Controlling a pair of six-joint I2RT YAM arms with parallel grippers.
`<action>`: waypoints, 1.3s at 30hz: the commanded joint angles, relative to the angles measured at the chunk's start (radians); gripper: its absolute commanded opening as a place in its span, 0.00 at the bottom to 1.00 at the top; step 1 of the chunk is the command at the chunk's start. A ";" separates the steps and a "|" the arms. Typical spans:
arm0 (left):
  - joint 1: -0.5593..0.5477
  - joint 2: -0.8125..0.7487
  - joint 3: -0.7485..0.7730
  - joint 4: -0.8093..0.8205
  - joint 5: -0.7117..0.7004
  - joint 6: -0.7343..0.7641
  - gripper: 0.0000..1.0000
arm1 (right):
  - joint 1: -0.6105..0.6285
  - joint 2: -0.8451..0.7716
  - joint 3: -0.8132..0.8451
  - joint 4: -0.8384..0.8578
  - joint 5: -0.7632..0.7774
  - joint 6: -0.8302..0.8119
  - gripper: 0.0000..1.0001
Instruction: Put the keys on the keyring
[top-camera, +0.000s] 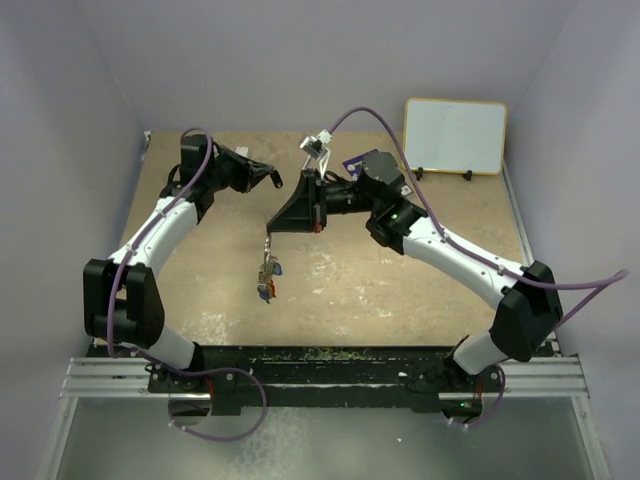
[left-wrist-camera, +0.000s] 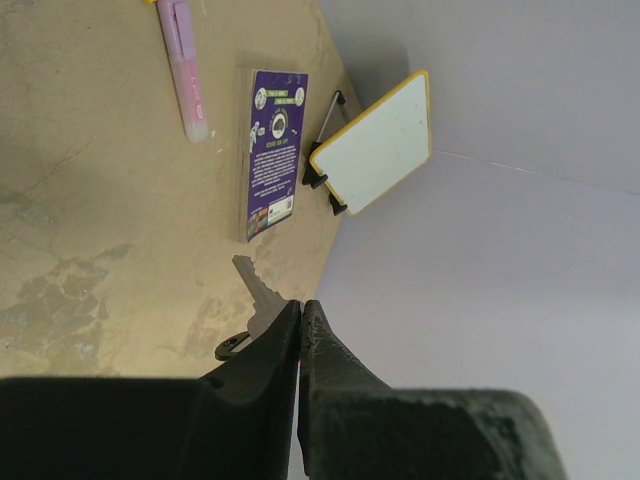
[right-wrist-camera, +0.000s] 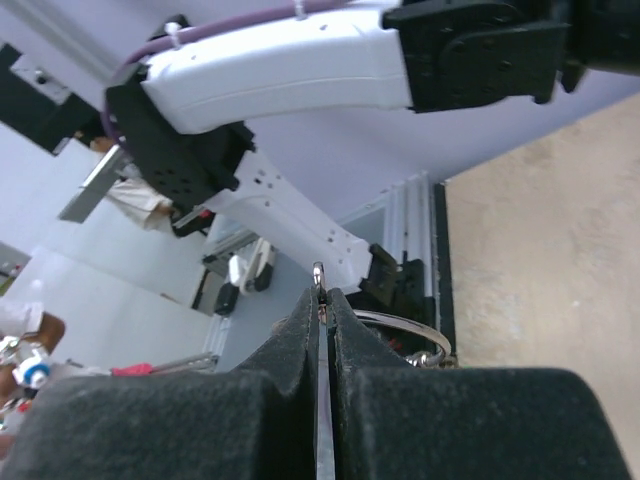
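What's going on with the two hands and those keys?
Left hand shut on nothing. Right hand shut on keyring, keys dangling. Nothing between them.

The right arm's two black fingers (right-wrist-camera: 285, 365) were pressed tightly together on a thin silvery metal piece (right-wrist-camera: 318, 285) seen edge-on, its tip poking just past them. A thin silvery wire ring (right-wrist-camera: 405, 328) curved out from behind one finger. Above, the other arm's white-and-black link (right-wrist-camera: 280, 65) crossed the view. The tan bench (right-wrist-camera: 540, 250) lay at right, edged by a ribbed aluminium rail (right-wrist-camera: 415, 230).
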 joint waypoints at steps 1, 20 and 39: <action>0.007 -0.039 0.000 0.021 0.009 0.021 0.04 | -0.005 0.000 0.045 0.289 -0.112 0.165 0.00; 0.006 -0.030 0.010 0.035 0.049 -0.009 0.04 | -0.007 -0.017 0.095 0.027 -0.022 -0.015 0.00; 0.005 -0.046 -0.001 0.014 0.046 0.002 0.04 | -0.084 -0.085 0.163 -1.358 1.280 0.088 0.00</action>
